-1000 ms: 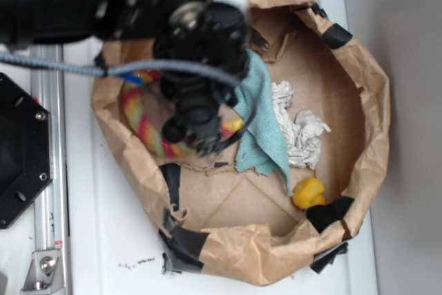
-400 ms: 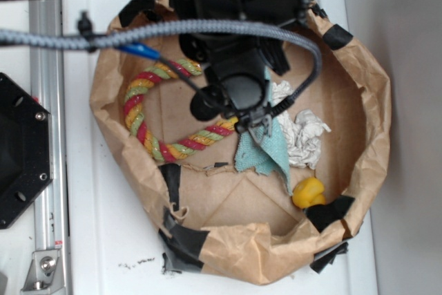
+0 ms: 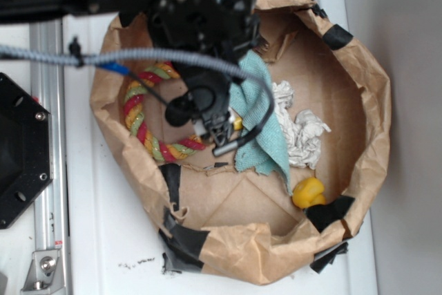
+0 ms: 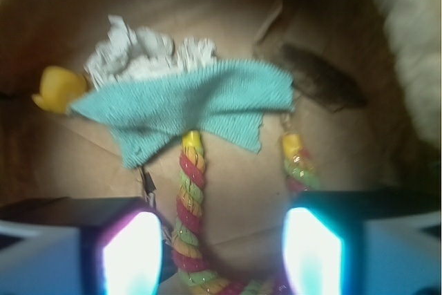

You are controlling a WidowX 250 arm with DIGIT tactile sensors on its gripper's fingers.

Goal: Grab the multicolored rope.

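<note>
The multicolored rope [image 3: 141,129] lies in a U on the floor of the brown paper bag, at its left side; it is twisted from red, yellow and green strands. My gripper [image 3: 218,131] hangs over the rope's right-hand ends and hides them in the exterior view. In the wrist view the gripper [image 4: 221,253] is open. One rope limb [image 4: 190,198] runs up between the fingers, nearer the left finger [image 4: 131,253]. The other limb's yellow end [image 4: 295,157] shows above the right finger [image 4: 314,253]. Neither finger touches the rope.
A teal cloth [image 3: 261,126] lies just right of the rope ends and overlaps one yellow tip [image 4: 192,139]. Crumpled white paper [image 3: 302,135] and a small yellow toy [image 3: 309,193] sit further right. The bag's taped walls [image 3: 376,101] ring everything. A black mount [image 3: 21,150] stands at the left.
The arm swung right off the rope, then came back left. The gripper now sits over the rope's right ends. The rope itself has not moved.
</note>
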